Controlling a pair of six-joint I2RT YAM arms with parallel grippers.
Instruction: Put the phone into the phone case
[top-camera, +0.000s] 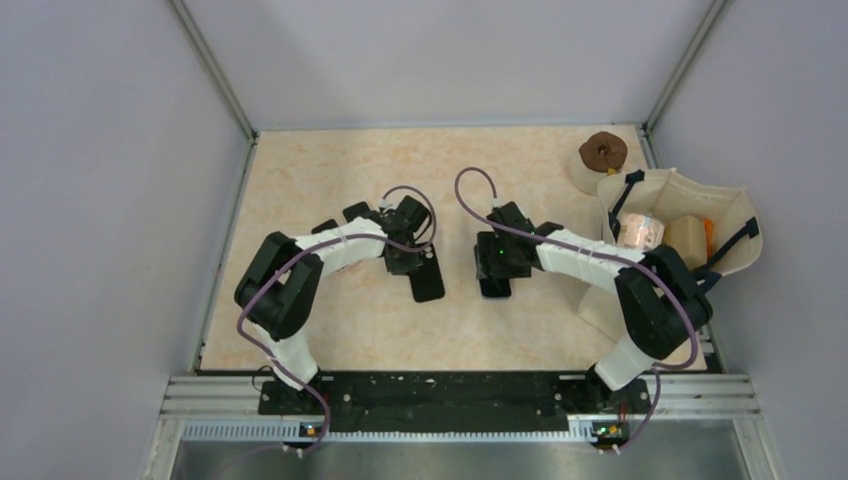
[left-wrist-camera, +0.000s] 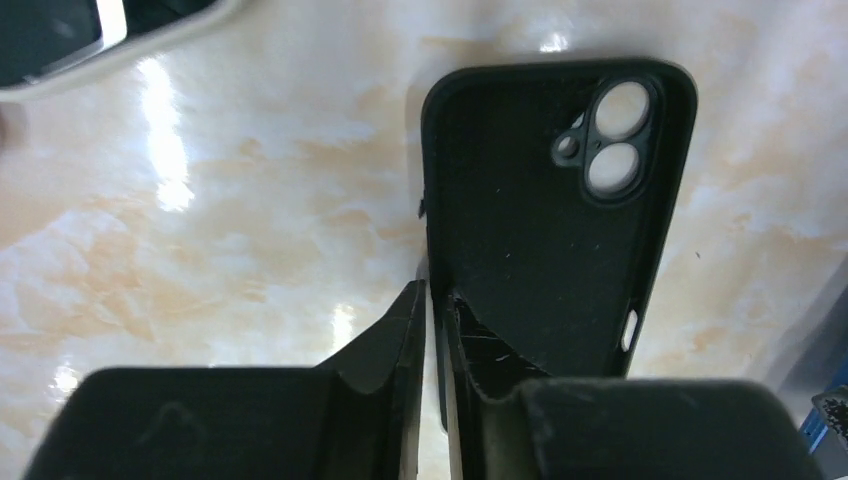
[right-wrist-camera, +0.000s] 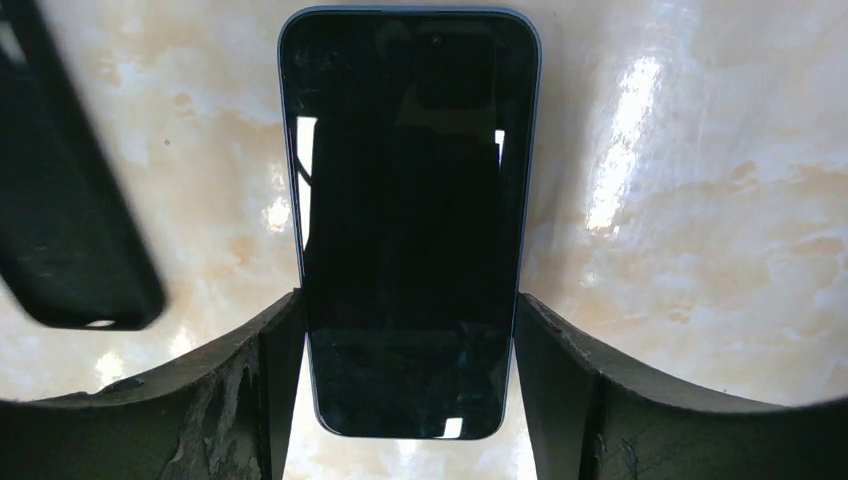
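On the table (top-camera: 330, 170), grasp stage: left gripper (left-wrist-camera: 437, 330) pinches the black phone case (left-wrist-camera: 540, 230) by one wall, right gripper (right-wrist-camera: 403, 335) clamps the phone (right-wrist-camera: 405, 200) across its width; next probably lift, align over case.

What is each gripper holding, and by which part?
Left gripper pinches the phone case by one side wall; right gripper clamps the phone across its long edges.

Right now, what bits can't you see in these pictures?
Left wrist view: the phone case's bottom end is hidden behind the left hand; the phone is cut off by the corner.
Right wrist view: the phone's back faces down; the phone case is blurred and cut off.
Top view: the right hand covers most of the phone; the bag's contents are too small.
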